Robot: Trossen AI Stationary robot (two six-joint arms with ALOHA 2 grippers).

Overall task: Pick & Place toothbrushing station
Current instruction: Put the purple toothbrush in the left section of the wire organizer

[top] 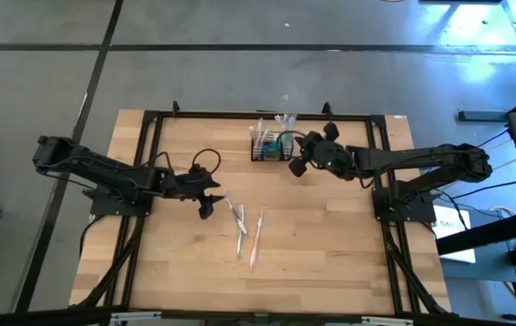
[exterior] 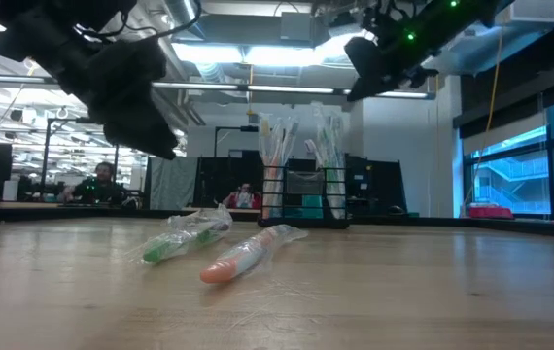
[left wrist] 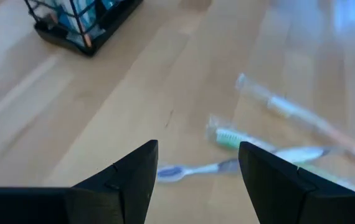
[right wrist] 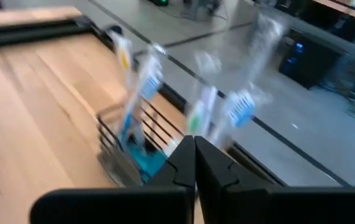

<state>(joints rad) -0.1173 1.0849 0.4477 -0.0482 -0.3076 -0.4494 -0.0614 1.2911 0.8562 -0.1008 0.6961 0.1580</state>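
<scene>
The toothbrushing station, a small black wire-mesh caddy (top: 272, 147), stands on its base at the far middle of the table. It holds upright wrapped toothbrushes and teal tubes, and also shows in the low view (exterior: 302, 199) and the right wrist view (right wrist: 127, 146). My right gripper (top: 298, 165) is shut and empty, in the air just right of the caddy and above it (exterior: 366, 66). My left gripper (top: 207, 203) is open and empty, above the table left of three loose wrapped toothbrushes (top: 243, 231). These lie flat ahead of its fingers (left wrist: 197, 155).
The loose toothbrushes lie mid-table: a green one (exterior: 185, 238) and an orange one (exterior: 246, 257) show in the low view. A black metal frame (top: 149, 118) runs along the table's edges. People sit in the room beyond the table (exterior: 102, 185).
</scene>
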